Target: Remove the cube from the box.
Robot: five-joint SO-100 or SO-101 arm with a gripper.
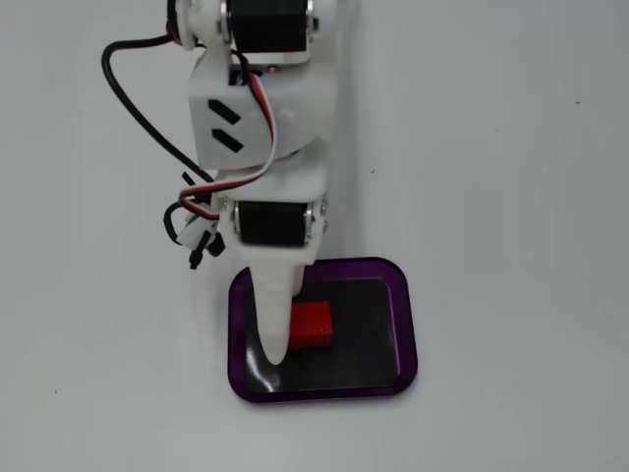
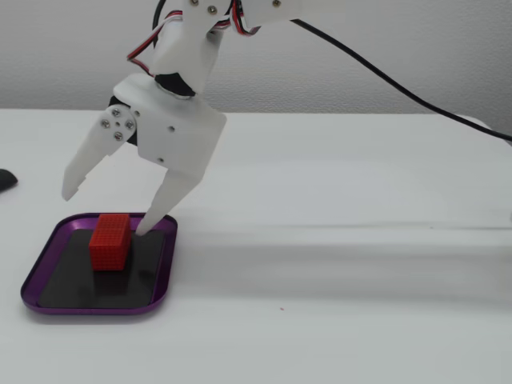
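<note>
Bright, even light, soft shadows, mild glare on the box (image 1: 408, 324), perhaps slightly soft focus.

The table (image 2: 336, 264) is plain white and smooth. The box (image 2: 164, 268) lies flat on it. A black cable (image 1: 138, 108) trails across the tabletop.

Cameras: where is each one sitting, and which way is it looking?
Fixed view from above: looks straight down on the white table, the box and the cube; the arm's wrist and a white finger cover part of the box.
Fixed view from the side: sits well above table height, looking down at a slant at the open claw above the cube in the box.
Both show arm, cube and box.
</note>
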